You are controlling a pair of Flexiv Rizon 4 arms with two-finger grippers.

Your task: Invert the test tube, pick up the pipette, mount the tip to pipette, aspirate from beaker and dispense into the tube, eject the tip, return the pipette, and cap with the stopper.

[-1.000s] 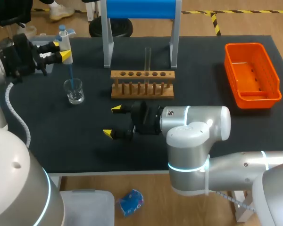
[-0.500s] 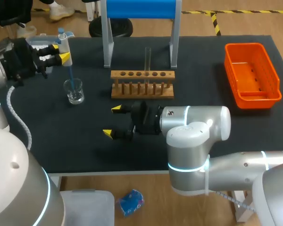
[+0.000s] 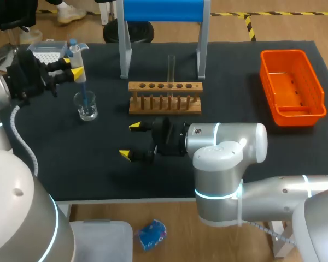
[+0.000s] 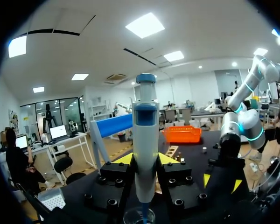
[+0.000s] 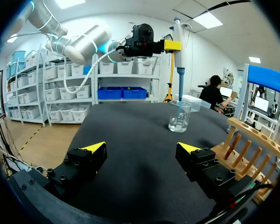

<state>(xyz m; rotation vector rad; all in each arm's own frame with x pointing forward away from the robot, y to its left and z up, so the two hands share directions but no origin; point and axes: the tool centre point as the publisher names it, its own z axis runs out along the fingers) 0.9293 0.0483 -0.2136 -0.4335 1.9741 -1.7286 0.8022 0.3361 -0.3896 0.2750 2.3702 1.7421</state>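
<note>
My left gripper [image 3: 71,68] is shut on the white and blue pipette [image 3: 76,54], held upright at the table's far left. The pipette's blue tip [image 3: 84,91] reaches down into the small glass beaker [image 3: 88,108]. In the left wrist view the pipette [image 4: 145,140] stands between the yellow fingertips [image 4: 123,159], with the beaker [image 4: 139,217] right below. A clear test tube [image 3: 171,68] stands upright in the wooden rack [image 3: 165,98]. My right gripper [image 3: 131,141] lies low in front of the rack, open and empty. The right wrist view has the beaker [image 5: 179,116] and pipette [image 5: 178,51] ahead of the right gripper [image 5: 142,148].
An orange bin [image 3: 291,87] sits at the far right. A tip box [image 3: 46,52] lies at the far left corner behind my left gripper. A blue-topped stand [image 3: 163,13] rises behind the rack. The rack [image 5: 252,144] is close beside my right gripper.
My left arm has shifted slightly, uncovering more of the tip box. The pipette's tip has stayed in the beaker. The right arm has not moved.
</note>
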